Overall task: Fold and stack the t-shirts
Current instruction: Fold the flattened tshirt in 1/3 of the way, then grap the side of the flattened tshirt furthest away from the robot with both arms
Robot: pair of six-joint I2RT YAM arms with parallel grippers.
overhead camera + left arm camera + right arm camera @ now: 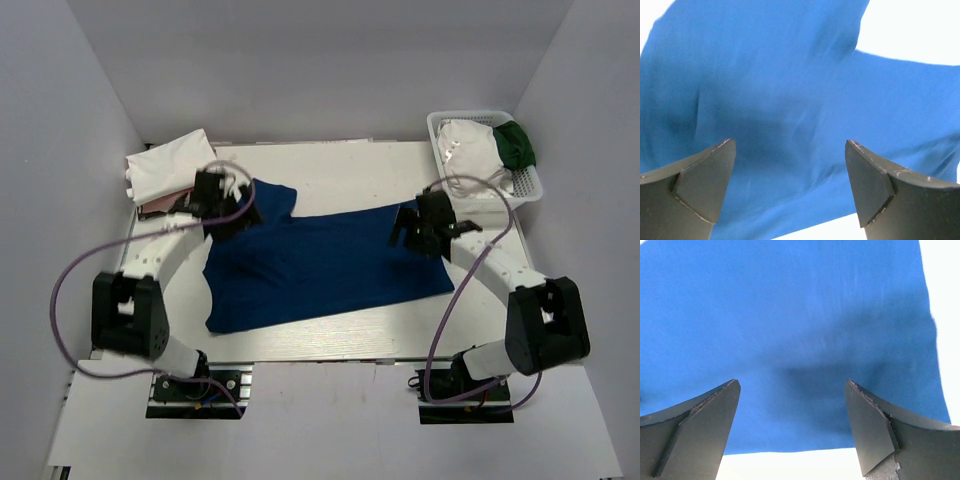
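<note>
Cloth like this is light, limp and not fragile. It will sag and crease wherever it is unsupported, so I judge it best pinched at an edge or corner rather than mid-panel.

At the far left of the bench (330,345) a folded white t-shirt (165,165) lies on a pale pink t-shirt (152,208). Just right of them the left gripper (235,200) hangs over the far-left sleeve of the royal-blue t-shirt (320,265), jaws spread wide and holding nothing.

The blue shirt lies flat across the bench's middle. Its long axis runs left to right, with the right end slightly farther away. The sleeve juts far-left, so the shoulders probably point left and the straight hem right. No printed graphic shows.

The right gripper (408,228) hovers above the shirt's far-right corner, likewise fully parted and empty.

At the far right, a white lattice basket (440,125) holds 2 more bundled shirts, a crumpled white t-shirt (470,145) and a dark green t-shirt (515,145).
</note>
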